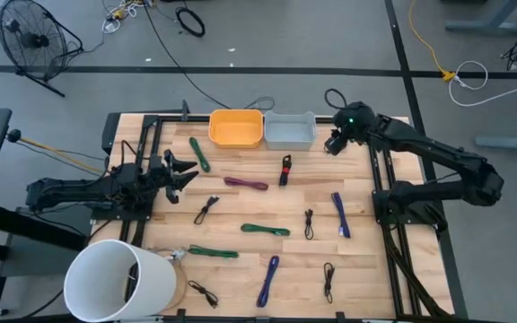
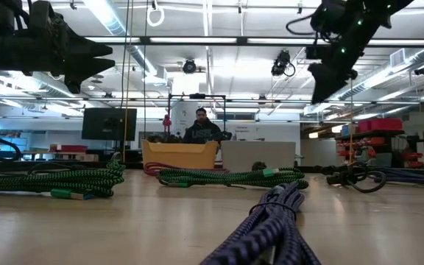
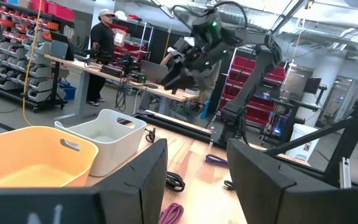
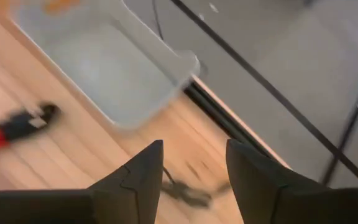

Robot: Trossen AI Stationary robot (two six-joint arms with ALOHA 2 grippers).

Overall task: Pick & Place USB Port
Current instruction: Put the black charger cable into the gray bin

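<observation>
Both claws were released and held nothing: the right gripper (image 1: 334, 144) hung above the far right of the table (image 1: 240, 269), just right of the grey bin (image 1: 289, 131), its fingers (image 4: 140, 176) spread over bare wood and a small dark scrap of cable, while the left gripper (image 1: 185, 172) waited, jaws apart, over the table's left side. Largest among the task's things were the two bins at the far edge, the orange bin (image 1: 236, 128) with the grey one on its right. Next came the coiled USB cables scattered across the boards: green ones (image 1: 265, 230), a blue one (image 1: 340, 214) on the right, a purple one (image 1: 246, 183), a red-and-black one (image 1: 284, 169) near the grey bin, then small black ones (image 1: 309, 222). A white bucket (image 1: 119, 281) stood at the near left corner. To do the pick well, I judged that the right claw should come down square over the middle of a bundle, straddling the whole coil so no loop slipped free, then lift clear before carrying it over a bin's rim. No brand, label or writing could be read on any cable or bin.
</observation>
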